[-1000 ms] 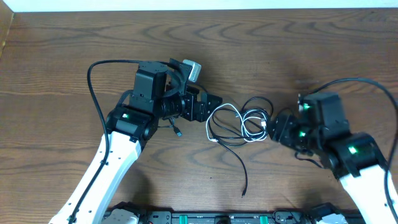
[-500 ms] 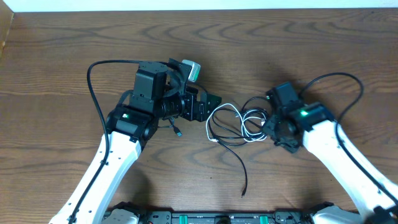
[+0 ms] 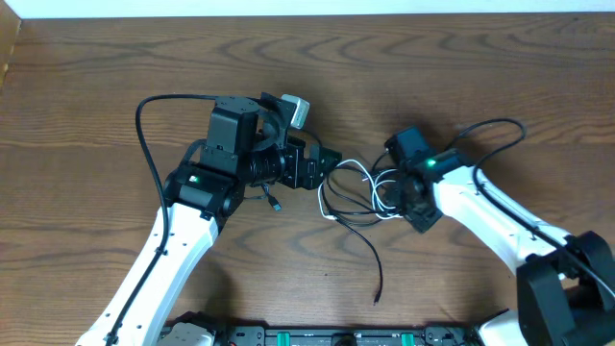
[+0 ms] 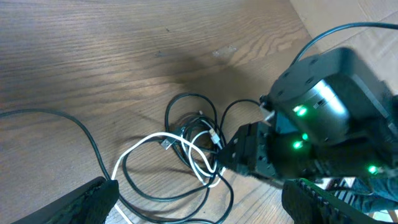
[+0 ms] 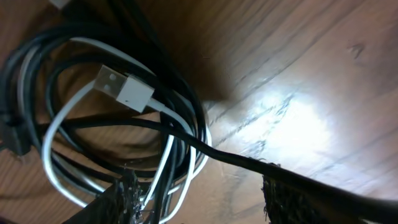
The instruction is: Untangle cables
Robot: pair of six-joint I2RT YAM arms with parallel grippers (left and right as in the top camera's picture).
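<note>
Overhead view: cables (image 3: 370,187) in a loose tangle near the middle of the wooden surface (image 3: 96,77), between the two arms. White cable (image 3: 323,197) looped through the black cables (image 3: 380,274) in overlapping coils. One black tail trailing away toward the near edge, clear of the heap.

Left wrist view: same heap, flat on the wood, white loop crossing the black rings.

Right wrist view, very close: flat white plug (image 5: 124,87) lying on top of the dark coils. One black strand rising off the wood and passing over the right-hand finger, close to the camera.

Right fingers (image 5: 127,199) spread apart, tips down at the right edge of the tangle, pinching nothing. Whether a tip touches a strand, cannot tell.

Left fingers (image 4: 93,196) spread wide, just beside the left edge of the tangle, nothing gripped between them, above the cables and not touching them.
</note>
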